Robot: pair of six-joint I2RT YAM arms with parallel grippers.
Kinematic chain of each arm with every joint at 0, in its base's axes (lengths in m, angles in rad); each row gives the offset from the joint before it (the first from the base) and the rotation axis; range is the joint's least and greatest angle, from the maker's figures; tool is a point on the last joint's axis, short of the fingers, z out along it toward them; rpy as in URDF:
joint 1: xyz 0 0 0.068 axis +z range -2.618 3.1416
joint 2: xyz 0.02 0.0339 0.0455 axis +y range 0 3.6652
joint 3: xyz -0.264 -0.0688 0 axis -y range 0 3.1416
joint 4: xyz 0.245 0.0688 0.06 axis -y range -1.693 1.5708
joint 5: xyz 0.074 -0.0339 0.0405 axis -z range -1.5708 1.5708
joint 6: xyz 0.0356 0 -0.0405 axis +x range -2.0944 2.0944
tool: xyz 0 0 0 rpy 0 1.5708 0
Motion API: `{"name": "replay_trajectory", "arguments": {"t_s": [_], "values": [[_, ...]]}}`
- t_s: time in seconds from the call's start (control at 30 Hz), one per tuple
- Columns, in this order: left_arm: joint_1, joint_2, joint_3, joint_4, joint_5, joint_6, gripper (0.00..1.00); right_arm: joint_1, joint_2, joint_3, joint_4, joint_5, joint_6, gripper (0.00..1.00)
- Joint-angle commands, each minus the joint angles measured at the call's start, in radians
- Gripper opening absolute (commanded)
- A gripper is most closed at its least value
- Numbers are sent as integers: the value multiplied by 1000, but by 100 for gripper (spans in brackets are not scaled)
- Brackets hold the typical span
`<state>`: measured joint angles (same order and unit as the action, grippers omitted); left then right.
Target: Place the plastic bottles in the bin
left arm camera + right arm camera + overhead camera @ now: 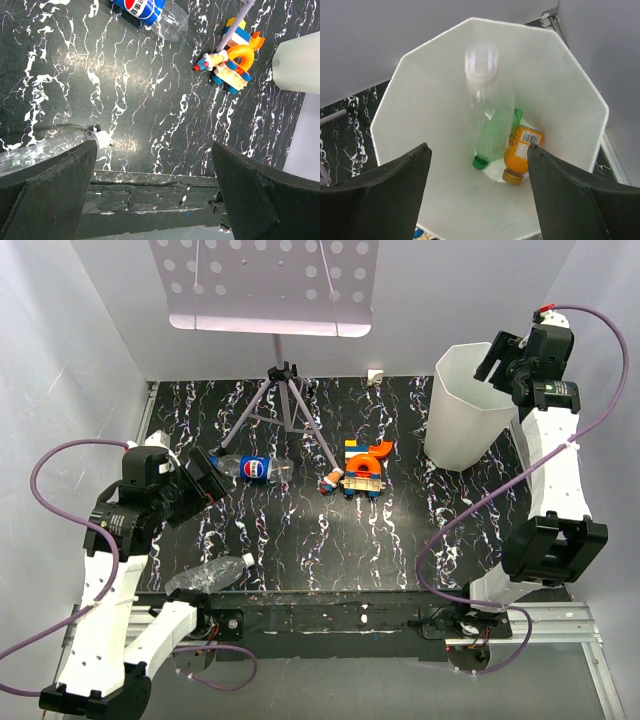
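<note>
The white faceted bin stands at the back right. My right gripper hangs open above its mouth. In the right wrist view the gripper is open and empty. Inside the bin lie an orange bottle and a green bottle. A blurred clear bottle is in front of them. A Pepsi bottle lies on the table just right of my open left gripper. A clear unlabelled bottle lies near the front edge. It shows by the left finger in the left wrist view.
Toy blocks sit mid-table and also show in the left wrist view. A tripod stand with a perforated tray stands at the back centre, one leg reaching toward the blocks. Grey walls close in the sides.
</note>
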<state>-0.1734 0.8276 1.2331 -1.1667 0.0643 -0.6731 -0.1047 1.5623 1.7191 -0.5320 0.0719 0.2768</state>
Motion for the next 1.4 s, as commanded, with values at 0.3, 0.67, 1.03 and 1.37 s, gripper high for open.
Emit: {"name": "replay_trajectory", "arguments": {"t_s": [0.3, 0.67, 1.03, 1.37], "values": [[-1, 54, -33, -40, -41, 9, 99, 40, -240, -21, 17, -147, 22, 88], [-1, 61, -175, -250, -351, -317, 99, 583, -586, -525, 133, -18, 142, 89], [-1, 127, -228, -352, -351, -396, 99, 1059, -472, -624, 106, 157, 249, 90], [-1, -7, 89, -357, -414, -303, 99, 1375, -70, -423, 185, 36, -5, 91]]}}
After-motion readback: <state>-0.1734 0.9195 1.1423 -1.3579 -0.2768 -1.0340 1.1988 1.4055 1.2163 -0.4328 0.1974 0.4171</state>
